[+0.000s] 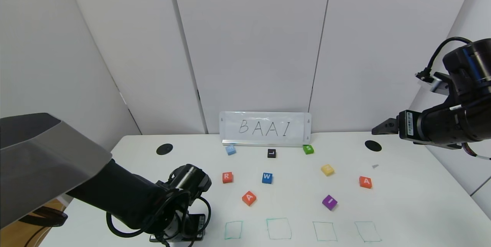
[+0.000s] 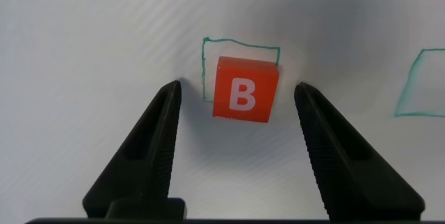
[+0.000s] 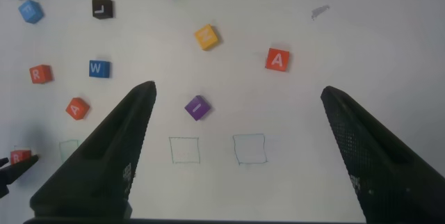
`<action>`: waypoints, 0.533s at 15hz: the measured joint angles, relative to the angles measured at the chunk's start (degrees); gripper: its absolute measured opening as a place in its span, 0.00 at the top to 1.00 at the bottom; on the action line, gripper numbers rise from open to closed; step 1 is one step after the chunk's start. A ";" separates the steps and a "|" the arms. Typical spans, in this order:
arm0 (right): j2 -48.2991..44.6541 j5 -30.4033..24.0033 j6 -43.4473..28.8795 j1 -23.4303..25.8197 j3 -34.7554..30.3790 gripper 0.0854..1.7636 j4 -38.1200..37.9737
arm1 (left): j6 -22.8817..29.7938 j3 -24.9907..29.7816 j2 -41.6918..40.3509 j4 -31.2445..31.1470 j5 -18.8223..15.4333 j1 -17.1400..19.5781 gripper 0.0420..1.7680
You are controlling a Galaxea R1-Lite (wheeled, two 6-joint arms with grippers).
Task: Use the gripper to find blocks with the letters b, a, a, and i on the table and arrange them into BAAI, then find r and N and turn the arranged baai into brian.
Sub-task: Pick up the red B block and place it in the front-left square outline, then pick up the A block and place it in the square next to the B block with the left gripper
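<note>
The left gripper [image 2: 236,99] is seen with fingers parted either side of the B block [image 2: 244,89], which sits on the table [image 1: 414,201] in a green square [image 2: 240,43], overhanging its near edge. A straight lift clear is advised, so the block is not nudged. The right gripper [image 3: 236,113] is held wide open, high at the far right.

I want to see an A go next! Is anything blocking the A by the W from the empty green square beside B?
Nothing visible. Bare table lies between the A and that green square; the left gripper hangs open around the B alongside.
</note>
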State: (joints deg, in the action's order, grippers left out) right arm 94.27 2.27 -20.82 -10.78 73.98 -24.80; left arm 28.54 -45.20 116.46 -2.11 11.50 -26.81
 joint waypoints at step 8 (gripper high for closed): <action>0.00 -0.02 -0.02 0.00 0.07 0.03 0.00 | 0.00 -0.02 -0.77 -0.57 0.21 0.10 0.14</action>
State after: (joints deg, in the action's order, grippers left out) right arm 94.27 2.24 -20.85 -10.78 74.06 -24.80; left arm 28.54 -45.23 115.69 -2.68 11.70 -26.71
